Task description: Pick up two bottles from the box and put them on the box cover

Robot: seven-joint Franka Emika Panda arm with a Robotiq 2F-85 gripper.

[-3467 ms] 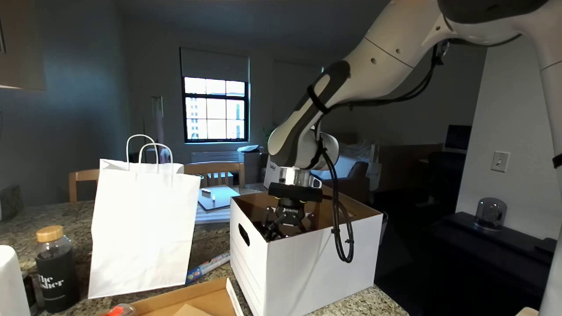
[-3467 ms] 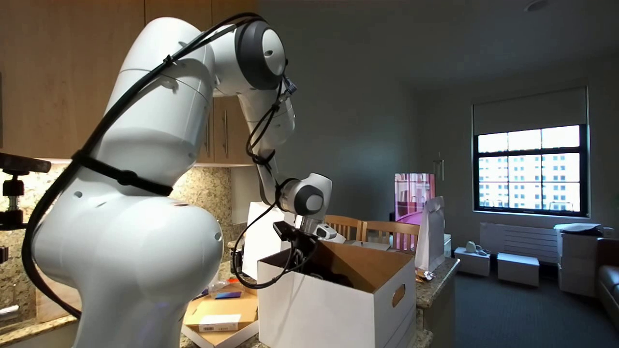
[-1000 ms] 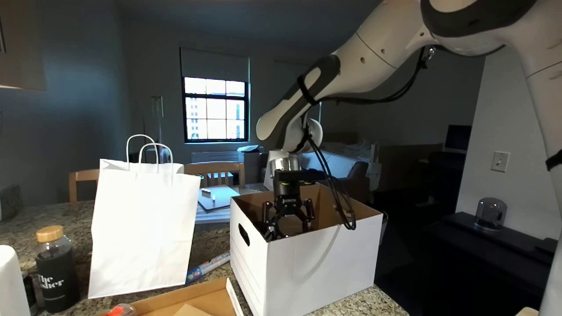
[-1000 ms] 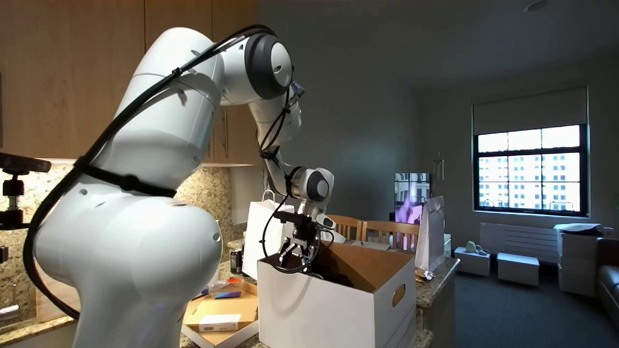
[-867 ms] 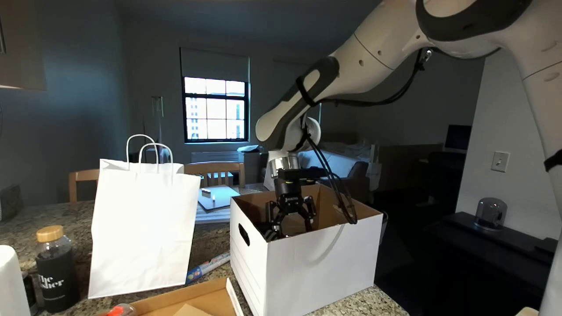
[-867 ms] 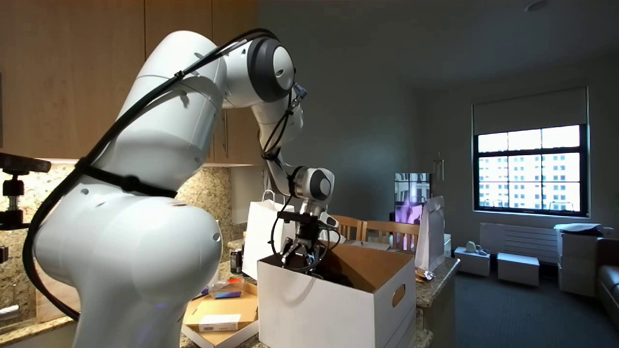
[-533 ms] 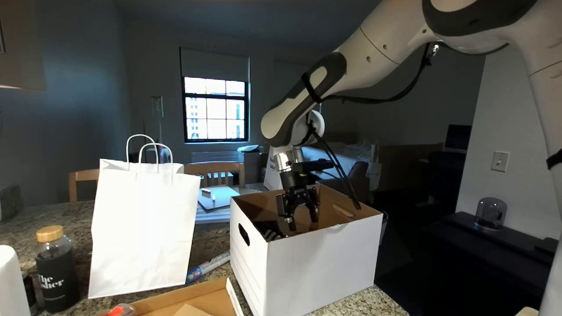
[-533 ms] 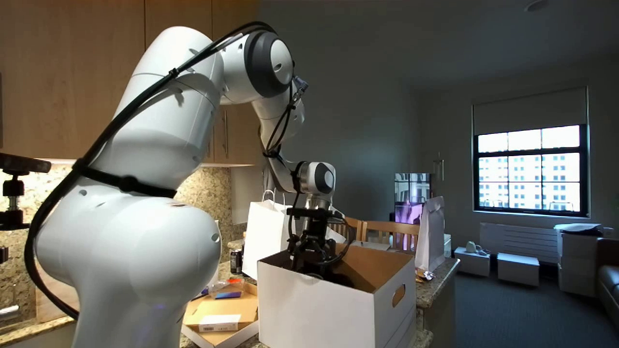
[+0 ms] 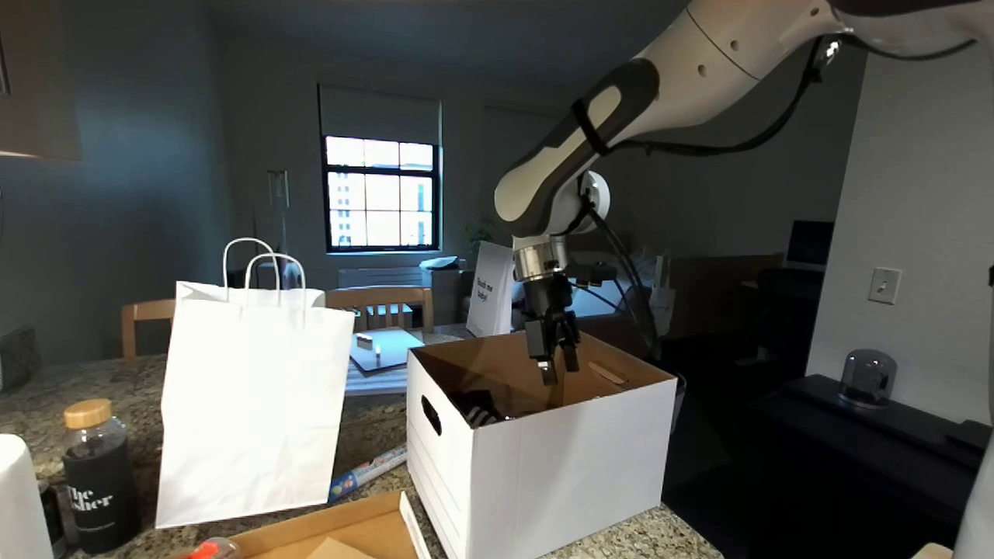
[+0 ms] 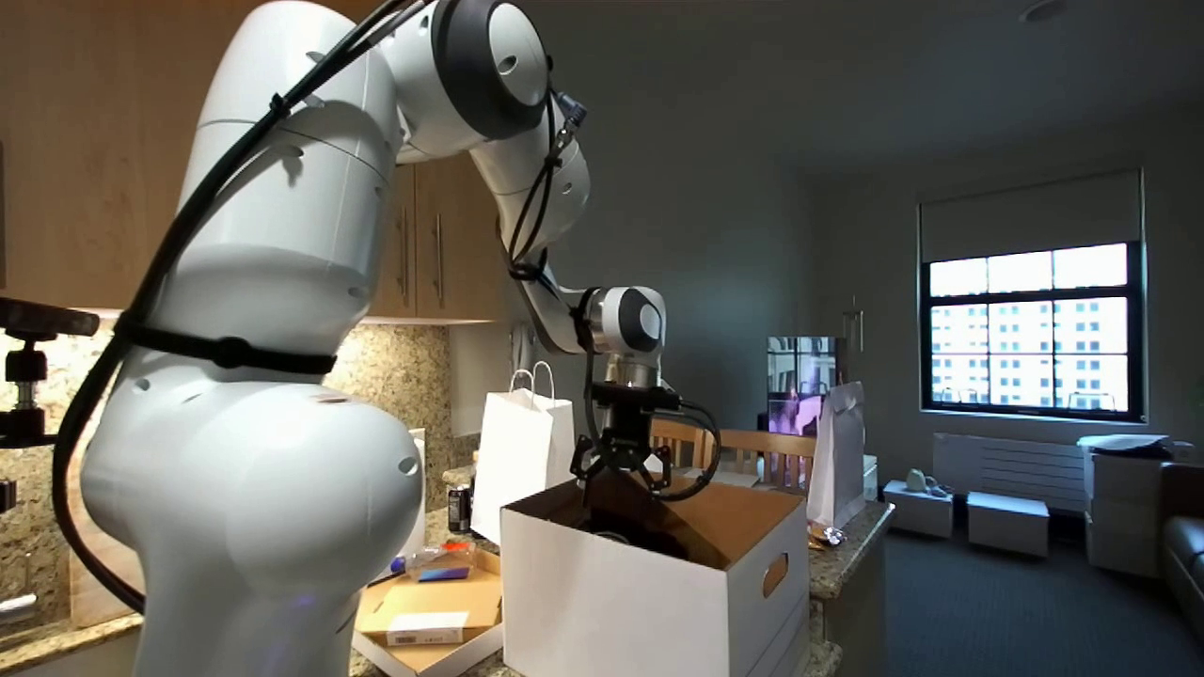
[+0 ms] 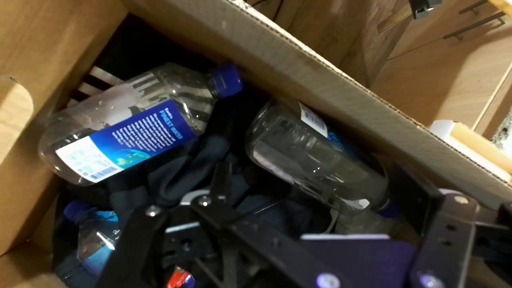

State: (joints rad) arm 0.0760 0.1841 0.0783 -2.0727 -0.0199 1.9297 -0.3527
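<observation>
Wrist view: tool [image 11: 314, 180] w/ jaws wide apart, nothing gripped, above clear btls [image 11: 128, 124] lying in box [image 11: 56, 44].

I've got white box [image 9: 571, 470] open-top, upright at bench edge [image 9: 658, 536]; cover [image 9: 361, 519] inside-up just beside it. In box: btl 1 [image 11: 130, 124] (clear, blue cap/lbl) + btl 2 [image 11: 316, 160] on sides, btl 3 [image 11: 93, 240] part-hidden.

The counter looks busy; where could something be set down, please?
In an exterior view, bare counter shows behind the capped bottle, beside the paper bag, and in a strip before the box. Crowded: the box cover, and between bag and box, where a tube lies.
</observation>
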